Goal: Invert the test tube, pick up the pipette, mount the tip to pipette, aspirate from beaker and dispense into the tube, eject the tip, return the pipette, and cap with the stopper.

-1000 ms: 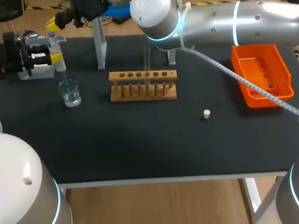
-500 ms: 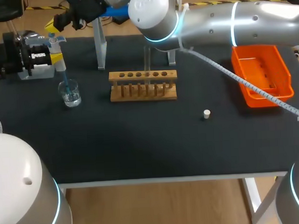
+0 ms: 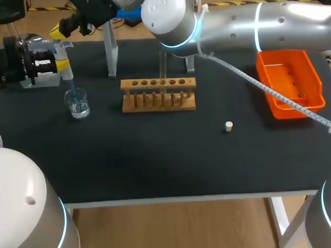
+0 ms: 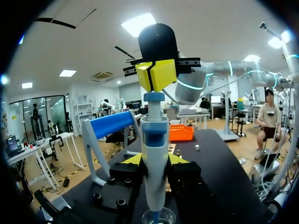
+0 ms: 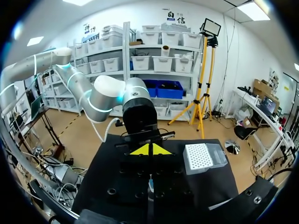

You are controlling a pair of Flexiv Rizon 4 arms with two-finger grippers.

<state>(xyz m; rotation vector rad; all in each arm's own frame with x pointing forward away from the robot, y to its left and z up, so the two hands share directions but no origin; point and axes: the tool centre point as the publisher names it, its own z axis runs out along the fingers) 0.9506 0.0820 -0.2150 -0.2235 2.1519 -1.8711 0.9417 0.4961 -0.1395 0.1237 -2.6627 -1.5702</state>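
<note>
Here the pipette (image 4: 154, 154) stands upright, pinched by the left gripper (image 3: 63, 65), tip in the beaker (image 3: 77, 103); the right gripper (image 4: 156, 74), tips pressed together, hangs at its 12 o'clock.

Orange bin (image 3: 295, 77), wooden rack (image 3: 153, 87)

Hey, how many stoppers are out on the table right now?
1. The stopper sits alone on the table, nearer the front than the wooden rack, between it and the orange bin. Another could be hidden behind the right arm.
</note>
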